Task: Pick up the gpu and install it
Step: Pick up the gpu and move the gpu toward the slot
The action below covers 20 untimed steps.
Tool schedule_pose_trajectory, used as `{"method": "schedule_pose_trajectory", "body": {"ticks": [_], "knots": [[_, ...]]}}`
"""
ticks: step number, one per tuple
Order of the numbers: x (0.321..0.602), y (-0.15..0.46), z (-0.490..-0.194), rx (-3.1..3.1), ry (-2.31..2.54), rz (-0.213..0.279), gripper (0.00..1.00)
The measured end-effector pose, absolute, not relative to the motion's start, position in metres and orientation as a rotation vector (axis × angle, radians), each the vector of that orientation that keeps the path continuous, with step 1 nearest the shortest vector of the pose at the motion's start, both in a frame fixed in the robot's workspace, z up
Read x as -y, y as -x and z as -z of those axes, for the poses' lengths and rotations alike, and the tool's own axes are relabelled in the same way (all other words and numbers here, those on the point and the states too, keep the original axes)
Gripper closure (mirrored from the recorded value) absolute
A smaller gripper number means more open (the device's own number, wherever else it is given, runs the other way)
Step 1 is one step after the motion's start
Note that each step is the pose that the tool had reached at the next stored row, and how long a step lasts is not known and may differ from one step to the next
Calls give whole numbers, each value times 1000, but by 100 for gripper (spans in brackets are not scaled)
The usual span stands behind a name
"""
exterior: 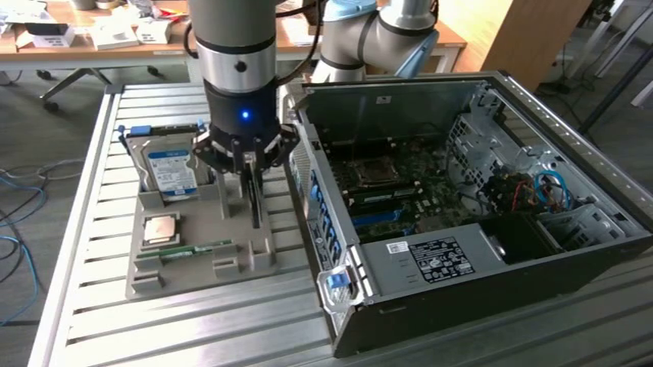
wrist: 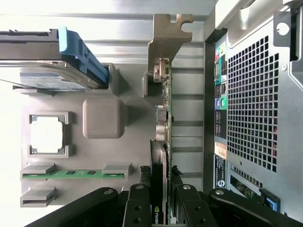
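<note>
The black two-fingered gripper (exterior: 251, 193) sits directly above the thin black gpu card with the silver end bracket (wrist: 161, 124), its fingers (wrist: 140, 204) closed against both faces of the card's near end. The card hangs on edge above the grey plastic parts holder (exterior: 194, 264). Its long axis runs alongside the perforated rear panel of the open black-and-silver computer case (exterior: 464, 252), just beside it on the exterior view's right.

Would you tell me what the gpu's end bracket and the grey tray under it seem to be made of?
The bracket on the gpu looks like thin stamped sheet metal: dull metallic sheen, notched edges. The grey tray looks like matte plastic, possibly printed: uniform colour, no glare, rounded blocks.
</note>
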State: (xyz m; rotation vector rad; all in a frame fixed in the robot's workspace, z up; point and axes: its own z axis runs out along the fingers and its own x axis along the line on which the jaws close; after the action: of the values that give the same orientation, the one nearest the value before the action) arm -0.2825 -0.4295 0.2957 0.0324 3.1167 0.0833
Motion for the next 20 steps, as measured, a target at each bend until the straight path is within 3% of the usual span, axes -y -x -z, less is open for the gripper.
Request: {"method": "schedule_pose_trajectory", "body": {"ticks": [20], "knots": [[429, 282, -357, -3116, -31, -98, 73]]}}
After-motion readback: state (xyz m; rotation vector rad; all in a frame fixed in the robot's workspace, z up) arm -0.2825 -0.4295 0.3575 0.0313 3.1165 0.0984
